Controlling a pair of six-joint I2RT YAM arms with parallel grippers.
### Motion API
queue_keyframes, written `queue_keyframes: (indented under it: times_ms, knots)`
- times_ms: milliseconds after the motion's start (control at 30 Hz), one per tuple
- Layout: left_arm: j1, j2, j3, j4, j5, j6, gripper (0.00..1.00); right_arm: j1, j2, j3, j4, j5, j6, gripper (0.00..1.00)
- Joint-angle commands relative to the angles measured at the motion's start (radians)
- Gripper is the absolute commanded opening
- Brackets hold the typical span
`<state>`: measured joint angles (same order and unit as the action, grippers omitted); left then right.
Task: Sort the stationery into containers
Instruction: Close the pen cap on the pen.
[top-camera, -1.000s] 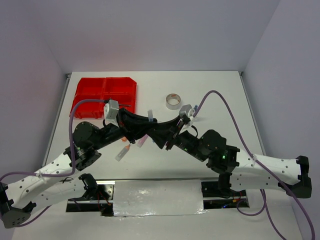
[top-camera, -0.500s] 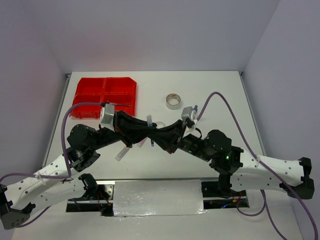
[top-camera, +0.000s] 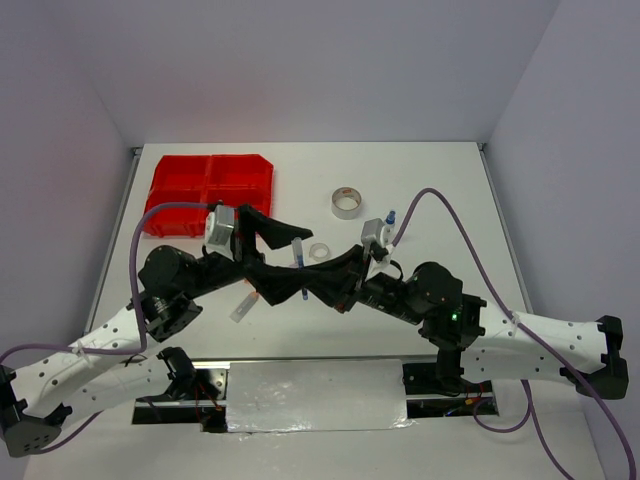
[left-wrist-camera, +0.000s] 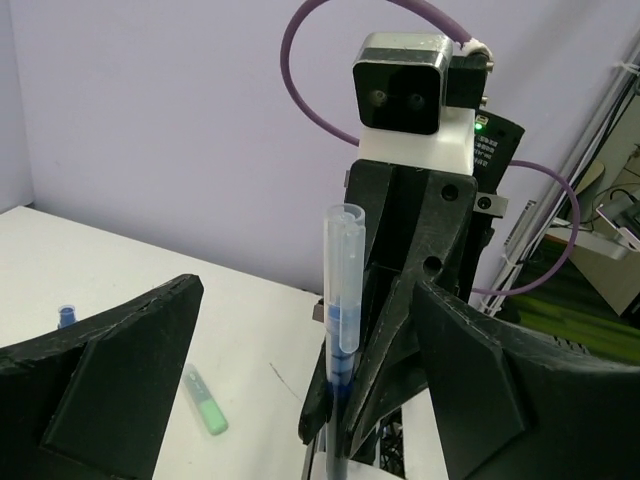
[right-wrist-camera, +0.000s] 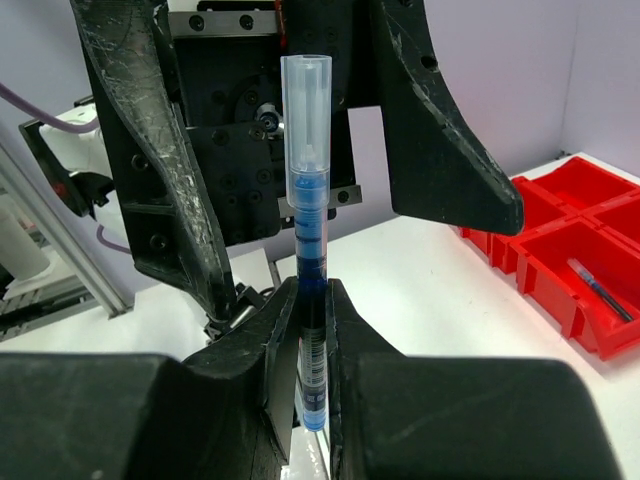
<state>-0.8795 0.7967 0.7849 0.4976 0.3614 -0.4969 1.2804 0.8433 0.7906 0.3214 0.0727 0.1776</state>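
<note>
a slim blue pen (right-wrist-camera: 306, 200) with a clear, round, tube-shaped cap is held upright in the air, to the right of the red organiser tray (top-camera: 210, 185) and nearer the arm bases than it. the right gripper (right-wrist-camera: 306, 300) is clamped on the pen's lower barrel, its two matte black fingers pressed against either side, and a printed label can be made out on the barrel below the grip. the left gripper (left-wrist-camera: 305, 300) is spread wide, its broad, wedge-shaped black fingers standing apart on either side of the pen without touching it. the tray is moulded from glossy, bright red plastic and is divided into four rectangular compartments; a thin dark pen (right-wrist-camera: 598, 289) is seen lying flat in one of them. the tray is set on a smooth white table (top-camera: 440, 180), at its far left corner. a grey tape roll (top-camera: 347, 202), short and cylindrical with a hollow centre, is seen lying flat to the right of the tray, well apart from it. a clear tape ring (top-camera: 319, 251), thin and see-through, is placed nearer the arms than the roll, also right of the tray. a blue-capped bottle (top-camera: 390, 216), small and clear, is seen further right again. a pale marker (top-camera: 243, 306) is left lying on its side nearer the arm bases than the tray, and a stubby green marker (left-wrist-camera: 207, 402) is seen flat on the table in the left wrist view; its place relative to the tray cannot be told.
</note>
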Motion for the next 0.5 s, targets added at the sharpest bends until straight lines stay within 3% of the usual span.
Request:
queue_keyframes:
  times_ms: [0, 467]
  knots:
    - [-0.003, -0.002, 0.054, 0.033, -0.019, 0.021, 0.99, 0.005, -0.016, -0.005, 0.028, 0.007, 0.005, 0.00]
    - [-0.004, -0.022, 0.134, -0.048, -0.121, 0.060, 0.99, 0.004, 0.011, 0.012, -0.030, 0.042, -0.004, 0.00]
